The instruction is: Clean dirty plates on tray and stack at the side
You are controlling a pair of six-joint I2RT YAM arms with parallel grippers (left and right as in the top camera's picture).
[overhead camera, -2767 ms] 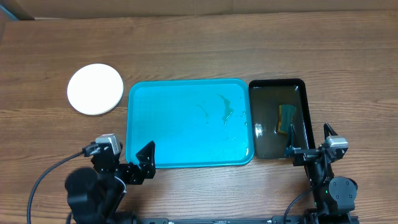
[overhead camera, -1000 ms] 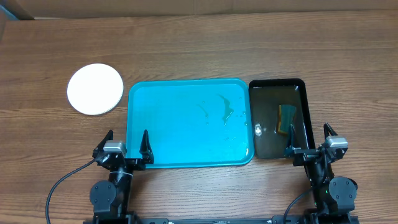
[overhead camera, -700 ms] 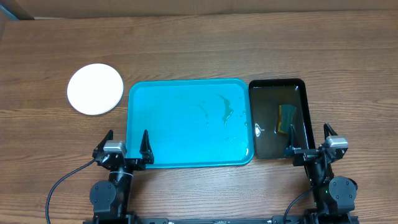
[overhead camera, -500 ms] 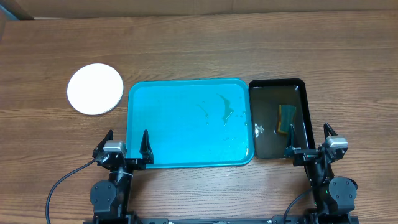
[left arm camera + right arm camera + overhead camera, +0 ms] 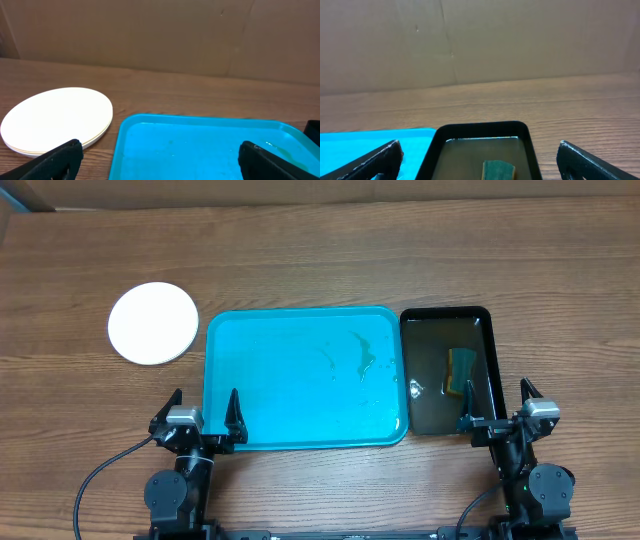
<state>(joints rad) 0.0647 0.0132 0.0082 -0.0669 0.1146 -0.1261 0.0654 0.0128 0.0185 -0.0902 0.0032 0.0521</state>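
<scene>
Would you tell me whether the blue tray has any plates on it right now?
Empty of plates: the tray holds only faint smears, and the plates sit stacked on the table beside it.

- The table (image 5: 320, 260) is matt brown wood with a clear grain.
- The tray (image 5: 270, 380) looks like smooth, glossy plastic with wet streaks.
- The plates (image 5: 153, 323) are smooth and white, with a slight shine.
- The black tray (image 5: 445, 311) looks like glossy plastic.
- The back wall (image 5: 150, 35) is matt cardboard.
</scene>
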